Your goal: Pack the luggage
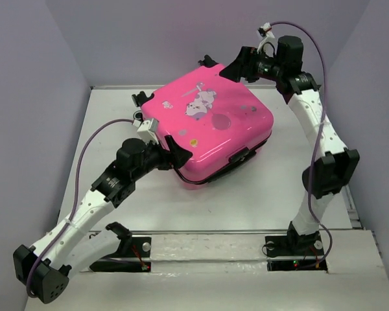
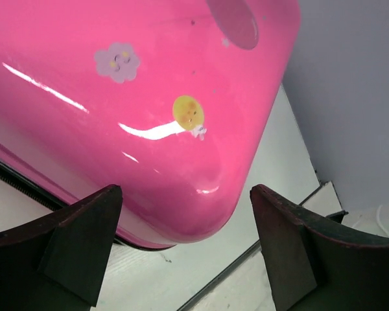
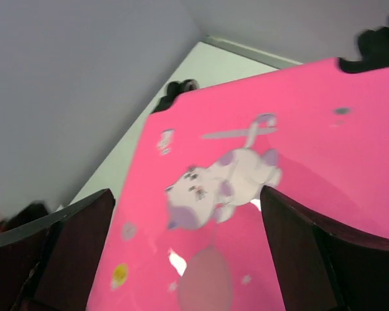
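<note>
The hot-pink luggage [image 1: 211, 126] lies flat on the table with its lid down and the cartoon cat print facing up. Black zipper trim runs along its near edge. My left gripper [image 1: 180, 155] is open at the luggage's near left corner; in the left wrist view that rounded corner [image 2: 149, 97] sits between the spread fingers of the gripper [image 2: 185, 189], with no contact visible. My right gripper [image 1: 225, 70] is open above the far right corner. The right wrist view shows the cat print on the lid [image 3: 298, 129] below that open gripper [image 3: 187, 192].
Black wheels [image 1: 141, 98] stick out at the luggage's far left side. A black latch or handle [image 1: 241, 155] sits on the near right edge. The white table [image 1: 266, 194] is walled by grey panels on three sides. A metal rail [image 1: 207, 243] runs along the near edge.
</note>
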Available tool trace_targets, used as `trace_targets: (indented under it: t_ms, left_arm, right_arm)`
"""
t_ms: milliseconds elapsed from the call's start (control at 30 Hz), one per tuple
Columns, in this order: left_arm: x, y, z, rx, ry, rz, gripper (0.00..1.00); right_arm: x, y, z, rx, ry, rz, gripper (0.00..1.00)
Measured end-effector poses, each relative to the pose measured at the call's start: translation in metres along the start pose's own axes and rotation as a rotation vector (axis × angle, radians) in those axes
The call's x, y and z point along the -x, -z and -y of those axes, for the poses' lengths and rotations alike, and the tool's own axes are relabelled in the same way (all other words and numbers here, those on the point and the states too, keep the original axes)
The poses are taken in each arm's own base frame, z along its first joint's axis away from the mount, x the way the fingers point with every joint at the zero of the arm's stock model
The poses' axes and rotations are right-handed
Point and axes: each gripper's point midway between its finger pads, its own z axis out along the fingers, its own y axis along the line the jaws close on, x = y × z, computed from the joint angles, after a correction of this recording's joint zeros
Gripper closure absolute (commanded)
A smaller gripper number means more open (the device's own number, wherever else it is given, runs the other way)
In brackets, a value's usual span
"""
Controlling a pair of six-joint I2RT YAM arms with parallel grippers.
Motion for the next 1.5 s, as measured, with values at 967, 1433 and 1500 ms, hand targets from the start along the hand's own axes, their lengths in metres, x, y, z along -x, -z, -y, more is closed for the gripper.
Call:
trace_targets:
  t_ms: [967,1433,1500]
  left_arm:
    - [-0.01,0.025,-0.059,0.159,-0.006,0.079,0.28]
    - [-0.068,0.004,-0.093,0.176,0.091,-0.058,0.38]
    - [-0.075,0.001,-0.097,0.171,0.105,-0.069,0.39]
  right_arm:
    - [-0.284,0.13,0.023,-0.189,0.066,0.066,0.62]
    - [-0.288,0.1,0.049,-0.181,0.169,0.062,0.55]
    - [-0.286,0.096,0.049,-0.164,0.179,0.077,0.54]
